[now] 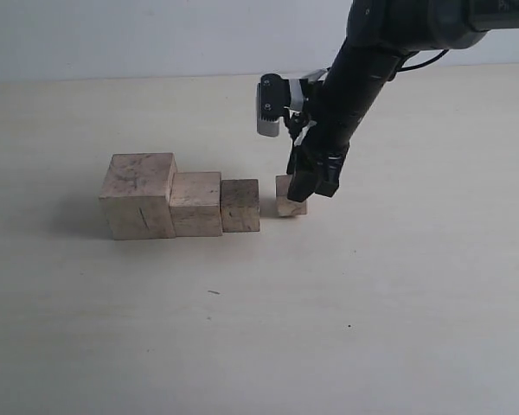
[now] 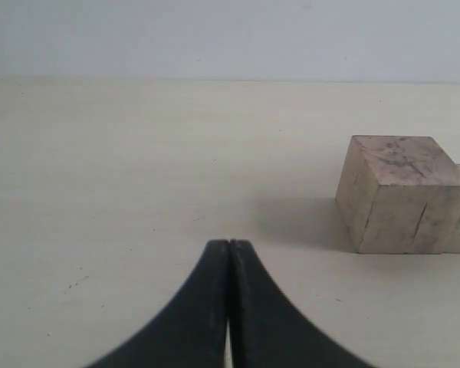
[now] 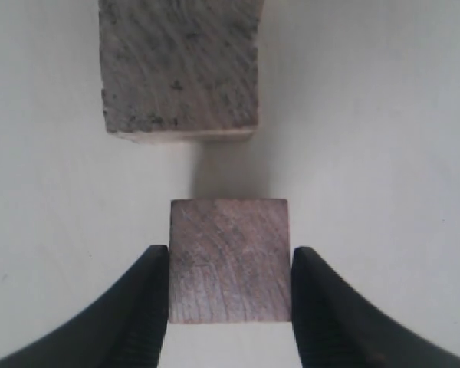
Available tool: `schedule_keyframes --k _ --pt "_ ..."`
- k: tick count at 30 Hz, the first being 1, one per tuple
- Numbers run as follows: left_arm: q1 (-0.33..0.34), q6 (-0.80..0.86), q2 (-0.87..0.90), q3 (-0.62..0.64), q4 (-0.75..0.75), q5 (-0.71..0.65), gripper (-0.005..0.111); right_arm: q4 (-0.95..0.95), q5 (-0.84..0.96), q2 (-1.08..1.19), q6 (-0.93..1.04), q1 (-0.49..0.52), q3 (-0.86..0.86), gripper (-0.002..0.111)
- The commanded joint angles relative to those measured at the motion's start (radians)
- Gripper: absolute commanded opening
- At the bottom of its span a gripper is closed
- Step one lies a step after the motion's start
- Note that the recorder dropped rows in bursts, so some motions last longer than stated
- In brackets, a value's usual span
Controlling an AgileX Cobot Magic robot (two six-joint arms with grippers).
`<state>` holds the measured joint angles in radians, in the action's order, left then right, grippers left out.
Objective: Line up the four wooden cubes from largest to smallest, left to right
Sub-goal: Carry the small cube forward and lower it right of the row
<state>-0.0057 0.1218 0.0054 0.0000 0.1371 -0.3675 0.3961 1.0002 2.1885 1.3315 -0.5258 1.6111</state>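
Left tool (image 2: 228, 307): fingers pressed together on nothing, well above the bare tabletop (image 1: 372, 303), facing the big end of the row and clear of the work.
Largest cube (image 1: 138, 194): at the row's left end, its place as the size order asks.
Second cube (image 1: 196, 203): flush against the largest, one step smaller.
Third cube (image 1: 240, 205): touching the second, so three stand in falling order.
Smallest cube (image 1: 285, 204): just right of the third with a narrow gap between them (it appears to sit on the tabletop or barely above it).
Right tool (image 1: 311, 181): reaching down from above, pinching the smallest cube by two opposite faces, likely to set it square at the row's end.
Containers: none in view; three cubes stand on the open tabletop, and the smallest is held.
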Motion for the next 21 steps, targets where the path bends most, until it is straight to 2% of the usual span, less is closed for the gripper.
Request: schedule_keyframes --k 1,7,10,12,13,18,21 --pt "-0.005 0.001 -0.005 0.0 0.0 0.011 0.0 0.038 -0.001 0.0 0.012 0.001 -0.001 0.0" --pt "-0.005 0.001 -0.005 0.0 0.0 0.011 0.0 0.067 0.015 0.012 0.012 0.001 -0.001 0.0" --pt "-0.005 0.001 -0.005 0.0 0.0 0.011 0.0 0.067 0.021 0.015 0.01 0.001 -0.001 0.005" --pt "-0.005 0.001 -0.005 0.0 0.0 0.011 0.0 0.071 0.021 0.015 0.01 0.001 -0.001 0.012" --pt "-0.005 0.001 -0.005 0.0 0.0 0.011 0.0 0.075 0.021 0.015 0.01 0.001 -0.001 0.021" --pt "-0.005 0.001 -0.005 0.0 0.0 0.011 0.0 0.077 0.021 0.019 0.003 0.001 -0.001 0.047" --pt "-0.005 0.001 -0.005 0.0 0.0 0.011 0.0 0.077 0.021 0.021 0.001 0.001 -0.001 0.057"
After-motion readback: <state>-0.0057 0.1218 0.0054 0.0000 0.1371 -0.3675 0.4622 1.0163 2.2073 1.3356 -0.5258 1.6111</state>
